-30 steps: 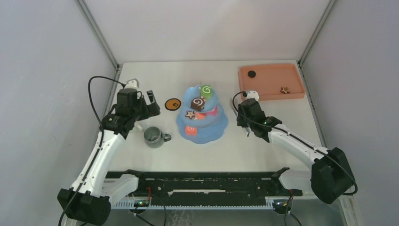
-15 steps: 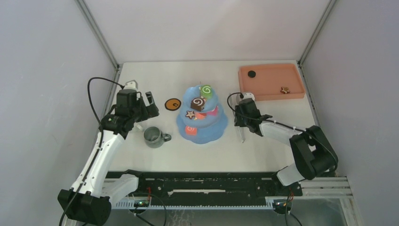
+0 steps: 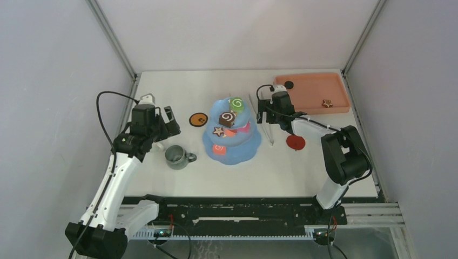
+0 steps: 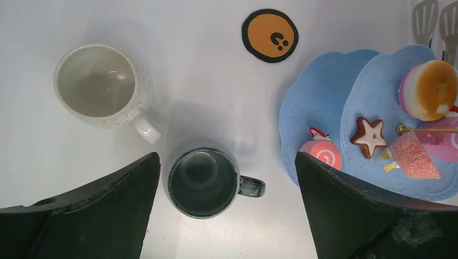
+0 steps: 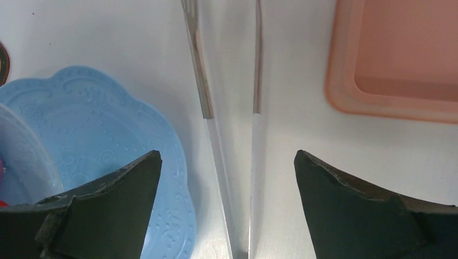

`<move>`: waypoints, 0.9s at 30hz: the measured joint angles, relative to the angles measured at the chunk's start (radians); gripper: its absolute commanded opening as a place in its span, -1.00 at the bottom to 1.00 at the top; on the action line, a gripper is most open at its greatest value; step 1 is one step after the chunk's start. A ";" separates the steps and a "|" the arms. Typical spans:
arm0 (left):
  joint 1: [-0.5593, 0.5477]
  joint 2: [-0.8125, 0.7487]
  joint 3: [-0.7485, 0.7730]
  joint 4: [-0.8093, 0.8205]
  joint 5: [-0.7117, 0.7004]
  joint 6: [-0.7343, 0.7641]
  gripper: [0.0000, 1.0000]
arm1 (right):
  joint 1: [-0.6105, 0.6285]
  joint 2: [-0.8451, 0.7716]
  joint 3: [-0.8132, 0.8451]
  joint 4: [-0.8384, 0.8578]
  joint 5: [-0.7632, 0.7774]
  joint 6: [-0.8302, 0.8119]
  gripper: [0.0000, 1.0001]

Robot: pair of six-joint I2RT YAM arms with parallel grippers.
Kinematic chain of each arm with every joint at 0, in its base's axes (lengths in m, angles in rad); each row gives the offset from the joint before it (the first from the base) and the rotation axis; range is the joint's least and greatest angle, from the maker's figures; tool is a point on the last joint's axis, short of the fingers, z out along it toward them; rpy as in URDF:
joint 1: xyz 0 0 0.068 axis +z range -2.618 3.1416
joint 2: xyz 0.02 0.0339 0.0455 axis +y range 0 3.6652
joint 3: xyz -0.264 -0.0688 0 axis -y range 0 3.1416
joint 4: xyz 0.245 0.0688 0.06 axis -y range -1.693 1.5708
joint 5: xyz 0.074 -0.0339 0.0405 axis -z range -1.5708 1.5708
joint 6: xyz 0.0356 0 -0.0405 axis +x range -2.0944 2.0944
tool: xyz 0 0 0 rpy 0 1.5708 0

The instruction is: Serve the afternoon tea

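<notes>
The light blue three-tier cake stand (image 3: 231, 141) stands mid-table with a green swirl roll (image 3: 236, 102), a brown swirl roll (image 3: 227, 118) and a star cookie (image 3: 218, 131) on it. My left gripper (image 3: 168, 123) hovers open above the grey-green mug (image 4: 204, 182), whose mouth shows between the fingers (image 4: 97, 216). A white mug (image 4: 102, 86) stands beside it. The orange coaster (image 4: 269, 35) lies flat on the table. My right gripper (image 5: 227, 210) is open over the long metal tongs (image 5: 229, 108), which lie on the table right of the stand (image 5: 108, 135).
The salmon-pink tray (image 3: 313, 93) sits at the back right, holding a black piece (image 3: 289, 84) and a star cookie (image 3: 326, 102). A red disc (image 3: 295, 142) lies beside the right forearm. Grey walls close in both sides.
My right gripper has opened and let go of the tongs, which now lie on the table. The right arm swung back toward the tray, uncovering the red disc. The left arm barely moved.
</notes>
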 measured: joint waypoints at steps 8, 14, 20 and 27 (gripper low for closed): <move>0.001 -0.008 0.000 -0.042 -0.021 -0.007 0.99 | 0.000 -0.128 -0.011 -0.064 0.011 0.004 1.00; -0.080 -0.045 0.000 -0.160 -0.076 -0.063 1.00 | 0.003 -0.472 -0.067 -0.137 0.051 0.054 1.00; -0.232 -0.078 -0.010 -0.269 -0.177 -0.243 0.94 | 0.018 -0.668 -0.143 -0.229 0.051 0.103 1.00; -0.084 -0.062 -0.079 -0.257 -0.290 -0.357 0.69 | 0.078 -0.702 -0.171 -0.369 0.050 0.125 1.00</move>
